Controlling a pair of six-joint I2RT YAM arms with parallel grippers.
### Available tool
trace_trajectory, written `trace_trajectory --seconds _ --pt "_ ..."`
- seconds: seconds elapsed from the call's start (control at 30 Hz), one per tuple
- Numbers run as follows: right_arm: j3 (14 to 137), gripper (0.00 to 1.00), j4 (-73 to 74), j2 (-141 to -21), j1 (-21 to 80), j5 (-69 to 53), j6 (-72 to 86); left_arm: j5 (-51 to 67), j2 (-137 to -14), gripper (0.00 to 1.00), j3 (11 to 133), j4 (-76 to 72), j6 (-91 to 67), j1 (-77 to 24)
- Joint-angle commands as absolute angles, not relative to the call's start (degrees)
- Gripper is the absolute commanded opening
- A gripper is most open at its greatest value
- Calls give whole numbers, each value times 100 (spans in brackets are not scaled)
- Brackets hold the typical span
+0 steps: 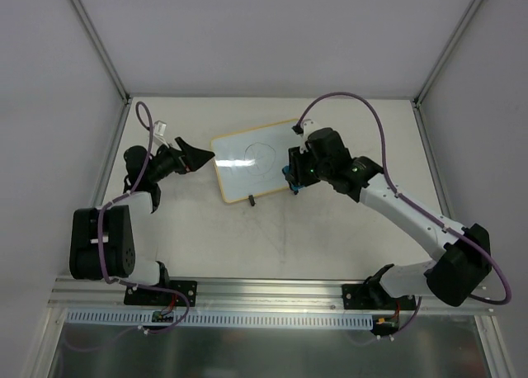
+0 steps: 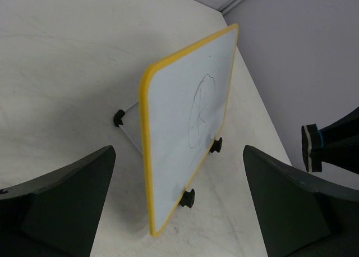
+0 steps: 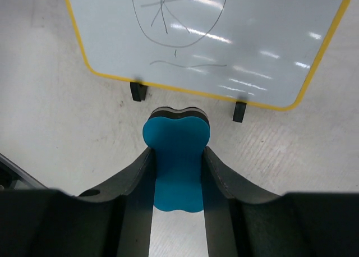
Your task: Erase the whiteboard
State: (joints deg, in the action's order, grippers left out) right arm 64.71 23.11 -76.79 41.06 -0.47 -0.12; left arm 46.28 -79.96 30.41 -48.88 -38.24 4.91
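1. saw the table [image 1: 330, 238] under both arms.
2. found the whiteboard [image 1: 256, 159] tilted up near mid-table, between the grippers, with a circle scribble [image 3: 179, 15] on its face.
3. noted the right gripper [image 3: 176, 156] clamped on a blue eraser [image 3: 176, 136], just beside the board's footed edge.
4. noted the left gripper [image 1: 196, 153] spread apart, holding nothing.
5. spotted black clip feet [image 3: 138, 91] under the frame.

Item: whiteboard [image 1: 256, 158], small, rectangular, with a rounded yellow frame.
Surface: thin dark circle crossed by lines, with a short stroke under it.
Support: two black clip feet [image 3: 138, 91] on its near long edge.
Place: mid-table, toward the far side, slightly askew.
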Motion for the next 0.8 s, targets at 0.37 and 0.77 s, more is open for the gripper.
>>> trace_trajectory --seconds 0.37,0.77 --pt "7866 13 2443 -8279 3885 -343 -360 6336 -10063 91 4508 -6493 -4587 730" --pt "8165 12 2417 -8789 3832 -255 -431 6557 -10310 77 4860 -6461 -4149 97"
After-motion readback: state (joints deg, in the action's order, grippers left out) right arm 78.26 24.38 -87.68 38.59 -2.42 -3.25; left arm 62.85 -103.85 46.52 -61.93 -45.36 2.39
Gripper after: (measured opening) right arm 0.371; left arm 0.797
